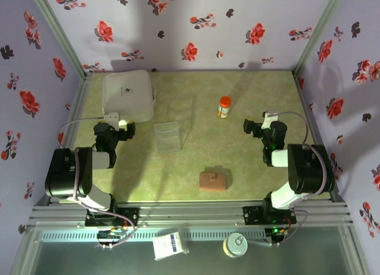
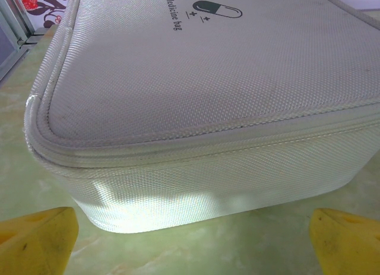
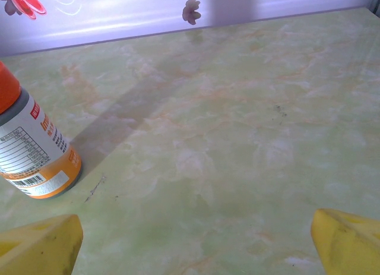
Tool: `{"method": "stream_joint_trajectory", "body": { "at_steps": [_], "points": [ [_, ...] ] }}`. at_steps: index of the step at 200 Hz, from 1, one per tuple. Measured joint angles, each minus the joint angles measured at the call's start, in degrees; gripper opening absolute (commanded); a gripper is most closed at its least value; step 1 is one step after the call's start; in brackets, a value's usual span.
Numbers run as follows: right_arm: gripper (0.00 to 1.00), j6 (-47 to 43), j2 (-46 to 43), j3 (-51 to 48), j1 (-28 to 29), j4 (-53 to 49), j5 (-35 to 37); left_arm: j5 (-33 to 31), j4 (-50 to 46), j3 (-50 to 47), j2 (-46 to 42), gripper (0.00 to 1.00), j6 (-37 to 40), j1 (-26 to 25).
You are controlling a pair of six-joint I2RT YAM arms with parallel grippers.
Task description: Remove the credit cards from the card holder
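The card holder (image 1: 213,180), a small brown wallet, lies folded shut on the green table near the front, between the two arms. The credit cards are hidden from view. My left gripper (image 1: 122,124) stands at the left, well away from the card holder, pointing at a white bag; in the left wrist view its yellow fingertips (image 2: 38,242) are wide apart, so this gripper (image 2: 193,245) is open with nothing between them. My right gripper (image 1: 252,126) stands at the right, back from the card holder, open (image 3: 196,245) and empty over bare table.
A white zipped medicine bag (image 1: 127,95) (image 2: 196,108) sits at the back left, just ahead of the left fingers. A clear plastic tray (image 1: 167,136) lies mid-table. An orange-capped bottle (image 1: 224,107) (image 3: 29,147) stands at the back centre. Flowered walls close three sides.
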Motion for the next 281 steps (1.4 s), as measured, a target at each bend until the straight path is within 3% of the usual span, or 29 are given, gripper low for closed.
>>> {"method": "stream_joint_trajectory", "body": {
  "at_steps": [134, 169, 225, 281],
  "points": [
    [0.99, 0.0, 0.0, 0.0, 0.0, -0.1, 1.9, -1.8, 0.0, 0.0, -0.1, 1.0, -0.1, 0.0],
    [0.99, 0.0, -4.1, 1.6, 0.0, -8.0, 1.9, -4.5, -3.4, 0.0, -4.9, 1.0, -0.3, -0.2],
    [0.99, 0.7, -12.6, 7.5, 1.7, -22.4, 2.3, -12.3, -22.8, 9.3, -13.7, 1.0, -6.0, -2.9],
    [0.94, 8.1, -18.8, 14.1, 5.8, -42.1, 2.2, -7.6, -45.4, 18.9, -14.6, 0.99, -21.4, -5.3]
  ]
}}
